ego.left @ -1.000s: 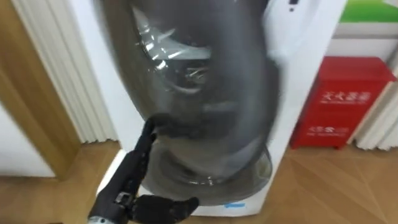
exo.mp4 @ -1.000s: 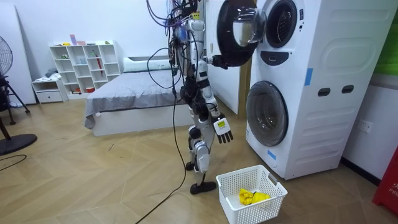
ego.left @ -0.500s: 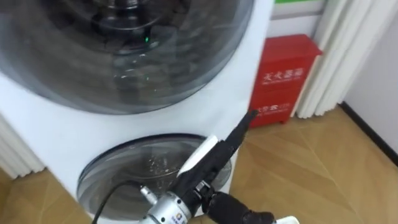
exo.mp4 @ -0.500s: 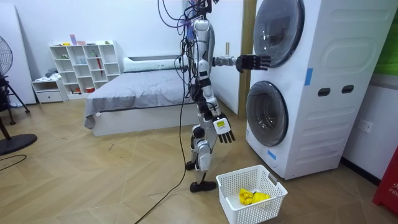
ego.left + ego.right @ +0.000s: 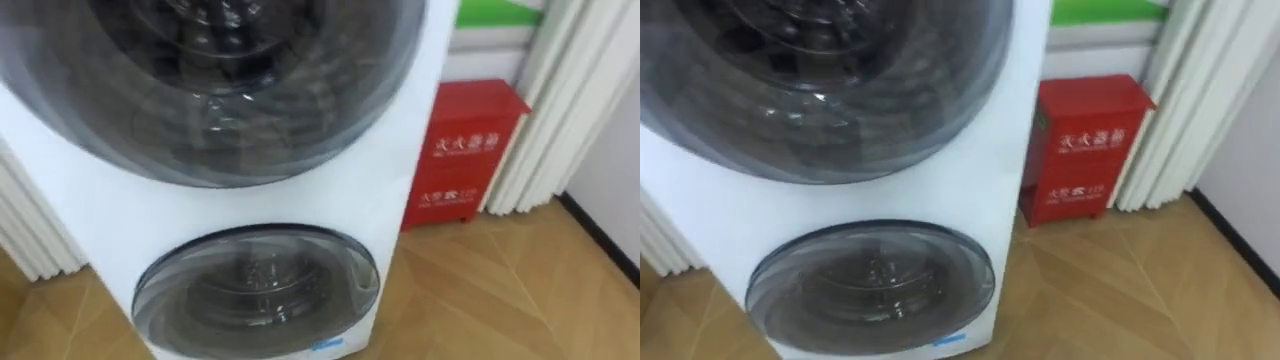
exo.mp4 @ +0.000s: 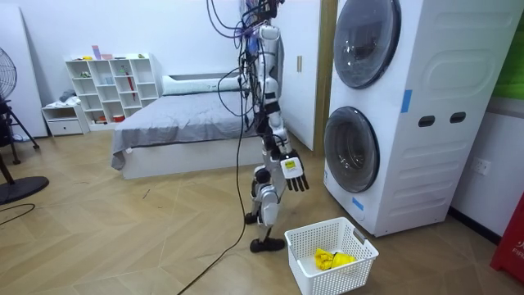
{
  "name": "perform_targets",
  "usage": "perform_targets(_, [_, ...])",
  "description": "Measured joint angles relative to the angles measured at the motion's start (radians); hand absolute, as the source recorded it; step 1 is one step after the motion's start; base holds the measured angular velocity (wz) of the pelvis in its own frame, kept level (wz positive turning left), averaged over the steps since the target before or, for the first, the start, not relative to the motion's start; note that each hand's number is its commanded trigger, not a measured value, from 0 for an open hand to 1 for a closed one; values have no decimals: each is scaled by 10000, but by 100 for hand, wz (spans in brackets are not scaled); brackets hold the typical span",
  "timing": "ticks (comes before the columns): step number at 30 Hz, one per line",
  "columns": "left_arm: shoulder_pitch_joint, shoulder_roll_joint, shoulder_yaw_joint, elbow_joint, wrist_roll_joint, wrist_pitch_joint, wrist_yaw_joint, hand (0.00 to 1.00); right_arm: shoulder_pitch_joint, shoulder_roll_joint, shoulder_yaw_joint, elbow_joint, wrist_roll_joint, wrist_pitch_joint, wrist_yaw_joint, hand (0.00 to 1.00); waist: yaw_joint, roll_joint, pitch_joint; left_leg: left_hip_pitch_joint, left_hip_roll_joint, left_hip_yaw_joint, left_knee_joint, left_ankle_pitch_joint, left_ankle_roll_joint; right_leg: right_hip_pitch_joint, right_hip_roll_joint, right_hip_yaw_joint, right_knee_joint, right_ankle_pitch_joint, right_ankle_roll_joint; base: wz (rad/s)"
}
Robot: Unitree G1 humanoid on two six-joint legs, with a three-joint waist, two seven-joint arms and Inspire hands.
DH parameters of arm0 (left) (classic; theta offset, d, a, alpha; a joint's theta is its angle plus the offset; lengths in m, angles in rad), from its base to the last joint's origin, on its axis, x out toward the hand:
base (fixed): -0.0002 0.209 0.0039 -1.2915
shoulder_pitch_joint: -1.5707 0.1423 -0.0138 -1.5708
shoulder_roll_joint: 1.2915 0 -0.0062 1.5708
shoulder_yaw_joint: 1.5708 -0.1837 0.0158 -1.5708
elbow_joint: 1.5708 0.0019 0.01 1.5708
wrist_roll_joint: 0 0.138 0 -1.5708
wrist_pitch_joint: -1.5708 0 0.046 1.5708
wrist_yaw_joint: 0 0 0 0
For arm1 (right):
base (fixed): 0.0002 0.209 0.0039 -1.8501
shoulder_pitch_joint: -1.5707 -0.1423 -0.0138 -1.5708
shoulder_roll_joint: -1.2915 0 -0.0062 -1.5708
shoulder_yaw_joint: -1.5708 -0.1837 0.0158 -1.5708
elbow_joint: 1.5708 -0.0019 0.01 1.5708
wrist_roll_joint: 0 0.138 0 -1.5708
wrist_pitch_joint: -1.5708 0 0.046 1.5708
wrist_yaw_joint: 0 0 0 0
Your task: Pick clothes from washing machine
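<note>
Room view | we stand beside washing machine [image 6: 434, 156], doors [image 6: 366, 43] shut | right hand [image 6: 295, 174] hangs, fingers relaxed, holding nothing | yellow clothes [image 6: 331, 259] lie in basket [image 6: 352, 274], lower middle | picking looks done; next likely needs only stepping clear

A red box [image 5: 465, 155] stands (on wood floor [image 5: 500, 295]) beside white curtains [image 5: 565, 100].

Bright, even light; pale reflections streak the upper washer door [image 5: 215, 95]

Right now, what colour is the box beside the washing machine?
The box is red; left eye view.
</note>
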Motion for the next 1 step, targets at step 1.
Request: perform_targets(1, [157, -19, 115, 283, 83, 15, 101, 0, -1, -7, -67, 68, 1, -7, 13, 0, 59, 37, 2, 69, 3, 3, -1, -31, 2, 70, 0, -30, -1, -2, 4, 0])
